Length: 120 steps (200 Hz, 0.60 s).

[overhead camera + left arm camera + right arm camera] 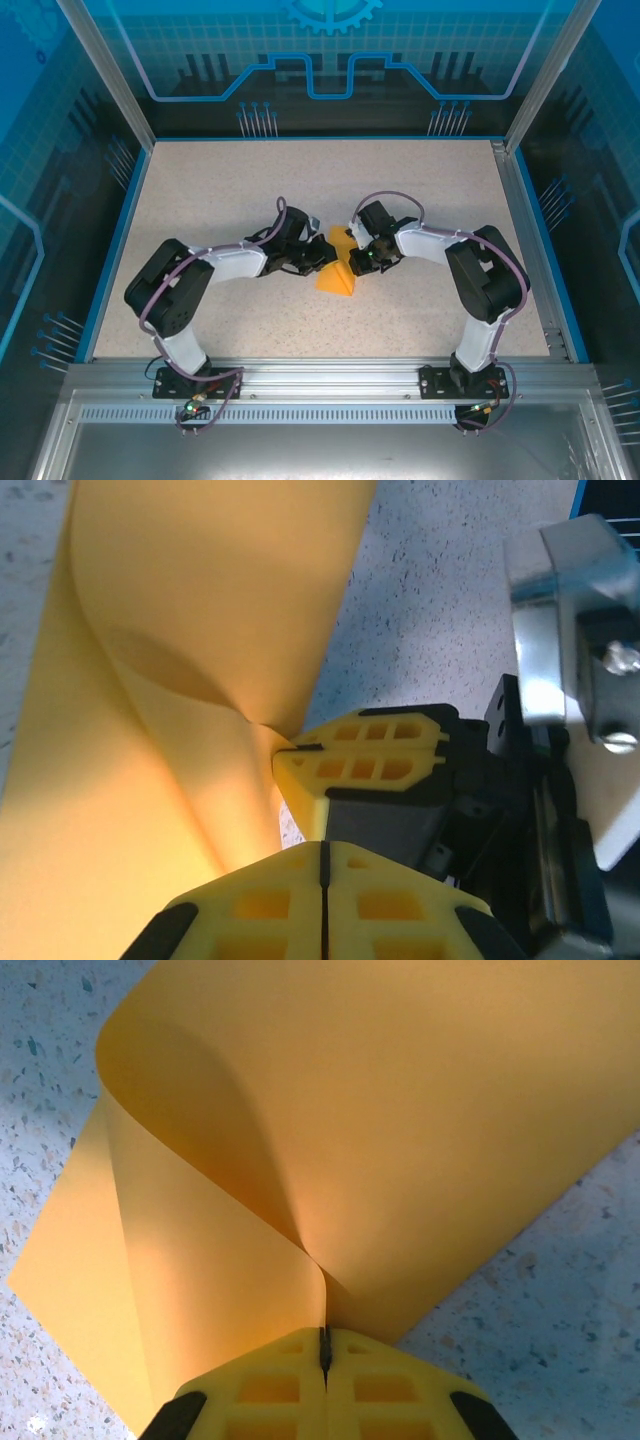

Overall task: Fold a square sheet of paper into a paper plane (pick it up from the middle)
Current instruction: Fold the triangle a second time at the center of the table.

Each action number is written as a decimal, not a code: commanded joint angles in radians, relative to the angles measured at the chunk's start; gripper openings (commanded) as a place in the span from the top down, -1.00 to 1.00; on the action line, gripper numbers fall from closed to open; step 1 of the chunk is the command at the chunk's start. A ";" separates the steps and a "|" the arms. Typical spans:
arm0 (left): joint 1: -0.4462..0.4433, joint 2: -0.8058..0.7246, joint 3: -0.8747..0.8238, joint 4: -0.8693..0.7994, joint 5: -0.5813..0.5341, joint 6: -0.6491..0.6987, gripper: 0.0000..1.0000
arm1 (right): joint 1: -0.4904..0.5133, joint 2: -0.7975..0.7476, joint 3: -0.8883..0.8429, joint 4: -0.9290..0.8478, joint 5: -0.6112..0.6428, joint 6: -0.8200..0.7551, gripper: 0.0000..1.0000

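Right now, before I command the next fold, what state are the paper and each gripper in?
square sheet of paper: bent over into a loose curl, not creased flat, gathered to a pinch point.
right gripper: shut on the square sheet of paper where the curl gathers.
left gripper: shut, right beside the sheet; I cannot tell whether any paper is caught between its fingers.

Orange-yellow paper (pixel 400 1110), speckled beige tbl (pixel 250 190) (blue edging (pixel 117 240)).

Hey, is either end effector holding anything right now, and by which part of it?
The right end effector pinches the orange-yellow sheet at a bunched-up bend. The left end effector is shut beside it; its hold cannot be told.
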 commanded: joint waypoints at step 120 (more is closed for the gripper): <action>0.003 0.108 0.065 0.036 0.031 0.019 0.74 | 0.013 0.043 0.016 -0.029 0.030 0.001 0.94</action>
